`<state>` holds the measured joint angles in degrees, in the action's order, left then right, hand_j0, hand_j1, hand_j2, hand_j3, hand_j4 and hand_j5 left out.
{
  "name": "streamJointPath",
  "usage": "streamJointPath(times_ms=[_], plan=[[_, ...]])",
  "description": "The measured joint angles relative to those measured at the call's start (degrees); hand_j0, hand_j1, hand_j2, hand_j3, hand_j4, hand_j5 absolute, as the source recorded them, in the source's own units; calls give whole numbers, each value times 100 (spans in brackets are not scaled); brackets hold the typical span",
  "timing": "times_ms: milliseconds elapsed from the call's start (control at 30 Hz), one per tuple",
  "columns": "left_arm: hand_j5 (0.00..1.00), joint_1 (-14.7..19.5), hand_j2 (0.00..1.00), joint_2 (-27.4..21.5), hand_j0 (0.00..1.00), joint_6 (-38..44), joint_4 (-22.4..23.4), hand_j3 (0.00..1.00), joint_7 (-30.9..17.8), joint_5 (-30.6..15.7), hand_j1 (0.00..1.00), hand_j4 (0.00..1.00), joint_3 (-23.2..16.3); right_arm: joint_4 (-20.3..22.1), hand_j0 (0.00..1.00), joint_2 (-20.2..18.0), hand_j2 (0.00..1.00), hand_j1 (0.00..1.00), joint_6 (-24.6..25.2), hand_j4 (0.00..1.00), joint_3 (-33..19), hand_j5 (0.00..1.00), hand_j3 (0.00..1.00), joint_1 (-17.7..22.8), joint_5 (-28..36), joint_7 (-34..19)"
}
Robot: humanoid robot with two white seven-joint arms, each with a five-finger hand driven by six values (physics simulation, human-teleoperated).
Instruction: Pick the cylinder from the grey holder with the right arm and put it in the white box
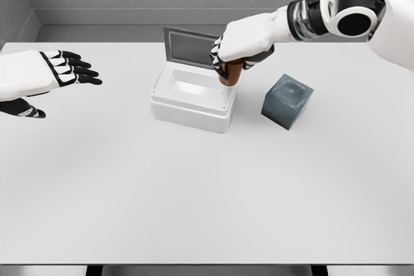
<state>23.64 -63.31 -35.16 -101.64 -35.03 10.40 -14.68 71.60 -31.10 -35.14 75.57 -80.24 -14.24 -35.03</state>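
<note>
My right hand [228,56] is curled around a brown cylinder [232,74], holding it upright over the right rim of the white box [191,105]. Only the cylinder's lower end shows below the fingers. The box stands open, with its grey lid [188,48] raised at the back. The grey holder [287,101], a dark cube with a hollow in its top, sits to the right of the box with nothing in it. At the left edge of the view, my left hand [68,69] hovers with fingers spread and holds nothing.
The white table [194,198] stretches wide in front of the box and holder. A grey wall runs behind the table's far edge.
</note>
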Motion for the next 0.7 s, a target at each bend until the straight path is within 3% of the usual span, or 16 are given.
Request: streamJointPath(times_ms=[500, 533, 600, 700], plan=[[100, 9, 100, 0, 100, 0, -7, 100, 0, 8, 100, 100, 0, -386, 48, 341, 48, 48, 0, 48, 4, 48, 48, 0, -60, 0], [100, 9, 100, 0, 100, 0, -9, 100, 0, 8, 100, 100, 0, -401, 53, 347, 53, 53, 0, 53, 6, 53, 53, 0, -66, 0], [100, 9, 100, 0, 100, 0, -11, 100, 0, 8, 100, 100, 0, -430, 97, 356, 97, 97, 0, 97, 7, 97, 97, 0, -87, 0], [100, 9, 100, 0, 100, 0, -18, 100, 0, 5, 100, 100, 0, -446, 99, 364, 99, 99, 0, 99, 1, 99, 99, 0, -180, 1]])
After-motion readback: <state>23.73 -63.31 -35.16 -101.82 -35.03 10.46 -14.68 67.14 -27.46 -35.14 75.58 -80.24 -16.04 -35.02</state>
